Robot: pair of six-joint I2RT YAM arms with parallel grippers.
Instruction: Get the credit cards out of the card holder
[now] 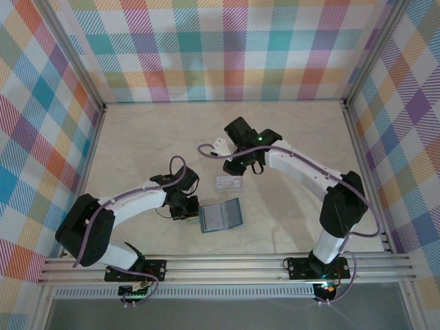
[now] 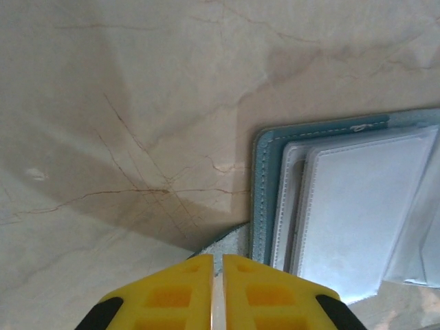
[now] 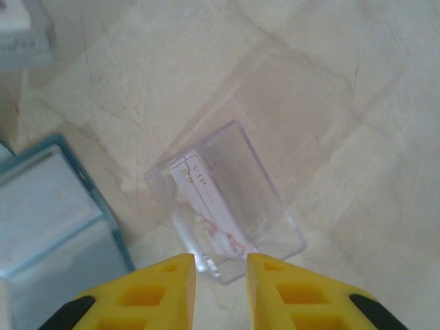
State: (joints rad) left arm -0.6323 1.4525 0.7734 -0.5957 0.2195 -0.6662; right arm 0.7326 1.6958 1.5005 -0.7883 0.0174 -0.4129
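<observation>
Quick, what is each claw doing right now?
Left claw: closing, not yet pinching the corner of the card holder.
Right claw: open, holding nothing.

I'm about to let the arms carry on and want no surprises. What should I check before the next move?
1. The whitish-pink card is out of the card holder, lying in a clear sleeve on the table: ok.
2. The right tool has its jaws apart over the sleeve's near edge, gripping nothing: ok.
3. The left tool is closing at the card holder's corner, not yet pinching it: ok.
4. The card holder lies open with its pockets facing up: ok.
5. Whether the pockets hold another card: cannot tell.
</observation>
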